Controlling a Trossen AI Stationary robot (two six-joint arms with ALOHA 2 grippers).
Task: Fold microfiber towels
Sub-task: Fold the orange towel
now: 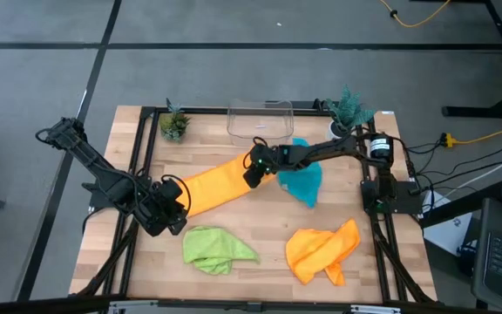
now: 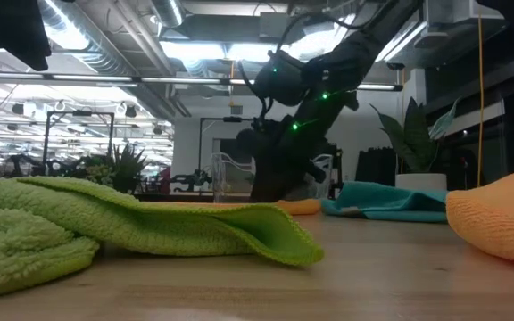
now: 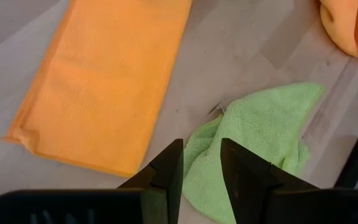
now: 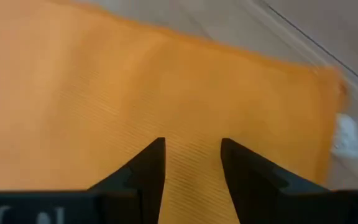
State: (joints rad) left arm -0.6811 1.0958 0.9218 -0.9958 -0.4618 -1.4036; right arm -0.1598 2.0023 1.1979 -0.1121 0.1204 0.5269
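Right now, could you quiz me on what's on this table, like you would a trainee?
1. True or false: the folded orange towel lies flat as a long strip between the two tools.
2. Which towel lies nearest the left tool? A) teal towel B) lime green towel C) crumpled orange towel
3. Fill in: the right tool hovers over one end of the ______ towel.

Key
1. True. It stretches from the left tool to the right tool.
2. B. It lies bunched just beside that tool, at the table's front.
3. Folded orange. The right wrist view shows orange cloth between open fingers.
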